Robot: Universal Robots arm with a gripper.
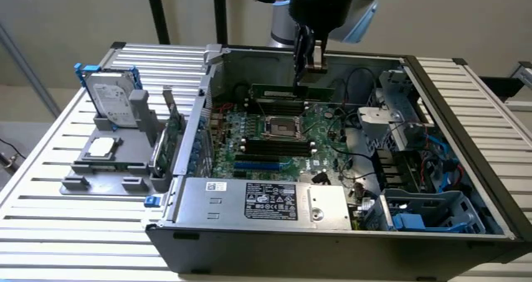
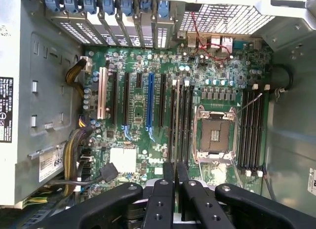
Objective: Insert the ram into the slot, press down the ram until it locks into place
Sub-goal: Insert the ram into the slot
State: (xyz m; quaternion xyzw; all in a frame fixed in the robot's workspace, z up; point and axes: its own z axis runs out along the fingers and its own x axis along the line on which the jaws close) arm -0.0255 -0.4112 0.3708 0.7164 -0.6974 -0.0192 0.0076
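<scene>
While the hand (image 1: 314,67) pinches the long thin green ram stick (image 1: 287,93) upright, narrow black plastic memory slots (image 2: 180,125) lie directly beneath.

Green ram (image 1: 291,93), perhaps dark-chipped; black slots (image 2: 180,123); bright-blue slot (image 2: 150,108); green motherboard (image 2: 136,135).

arm (image 1: 320,8) vertical, wrist pointing straight down, jaws pressed together

Digits "685" on a white sticker (image 2: 51,165)
</scene>
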